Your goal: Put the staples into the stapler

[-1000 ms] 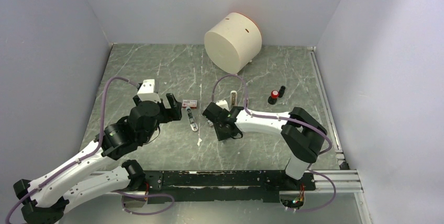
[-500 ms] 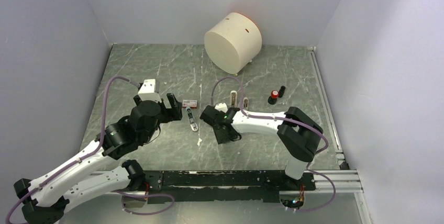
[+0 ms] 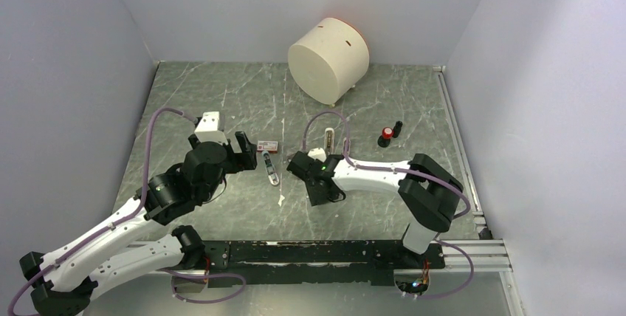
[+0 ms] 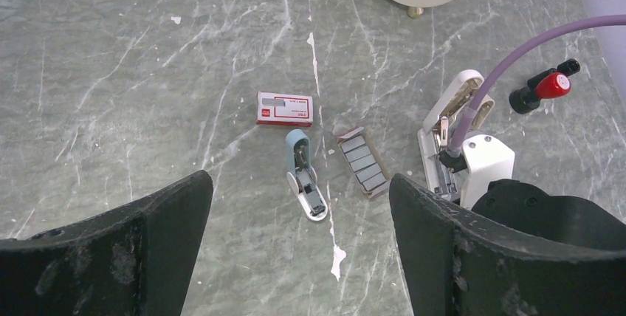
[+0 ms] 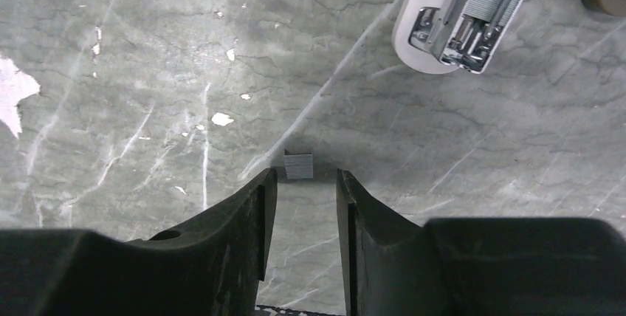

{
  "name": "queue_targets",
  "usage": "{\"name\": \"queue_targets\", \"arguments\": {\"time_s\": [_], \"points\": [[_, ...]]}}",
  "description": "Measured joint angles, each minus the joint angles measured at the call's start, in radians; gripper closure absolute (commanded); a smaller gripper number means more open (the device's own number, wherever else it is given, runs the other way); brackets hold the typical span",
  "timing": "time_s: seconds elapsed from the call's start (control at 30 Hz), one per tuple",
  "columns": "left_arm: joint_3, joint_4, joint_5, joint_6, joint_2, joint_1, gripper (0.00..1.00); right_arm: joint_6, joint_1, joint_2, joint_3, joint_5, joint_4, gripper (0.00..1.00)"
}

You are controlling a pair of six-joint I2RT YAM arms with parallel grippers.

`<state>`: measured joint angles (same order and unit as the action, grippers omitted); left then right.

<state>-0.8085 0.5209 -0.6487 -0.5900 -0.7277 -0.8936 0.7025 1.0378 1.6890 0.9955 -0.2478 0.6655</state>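
Note:
A short grey strip of staples (image 5: 299,166) lies on the table just beyond my right gripper's (image 5: 304,176) fingertips; the jaws are apart with nothing between them. The white stapler (image 5: 465,13) lies opened at the upper right, its rail showing staples. In the left wrist view a small tray with several staple strips (image 4: 363,162) sits between a small blue stapler (image 4: 306,183) and the white stapler (image 4: 446,139). My left gripper (image 4: 299,181) is wide open and empty above them. In the top view the right gripper (image 3: 317,181) is next to the white stapler (image 3: 328,139) and the left gripper (image 3: 247,152) is beside the blue stapler (image 3: 272,168).
A red-and-white cardboard box (image 4: 285,108) lies behind the blue stapler. A red-and-black object (image 3: 387,135) stands to the right. A large cream cylinder (image 3: 328,57) stands at the back. Walls close in both sides and the rear.
My right gripper shifted a little left, then back to the right and nearer. The left arm has not moved.

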Motion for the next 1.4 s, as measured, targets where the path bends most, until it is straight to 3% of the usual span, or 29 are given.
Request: {"name": "queue_targets", "arguments": {"time_s": [0.37,1.07,1.4], "points": [[0.000,0.000,0.000,0.000,0.000,0.000,0.06,-0.004,-0.017,-0.010,-0.010,0.010,-0.093,0.62],[0.000,0.000,0.000,0.000,-0.001,0.000,0.06,-0.010,-0.047,-0.009,-0.012,0.046,-0.065,0.70],[0.000,0.000,0.000,0.000,-0.001,0.000,0.06,-0.015,-0.052,-0.003,-0.012,0.049,-0.071,0.70]]}}
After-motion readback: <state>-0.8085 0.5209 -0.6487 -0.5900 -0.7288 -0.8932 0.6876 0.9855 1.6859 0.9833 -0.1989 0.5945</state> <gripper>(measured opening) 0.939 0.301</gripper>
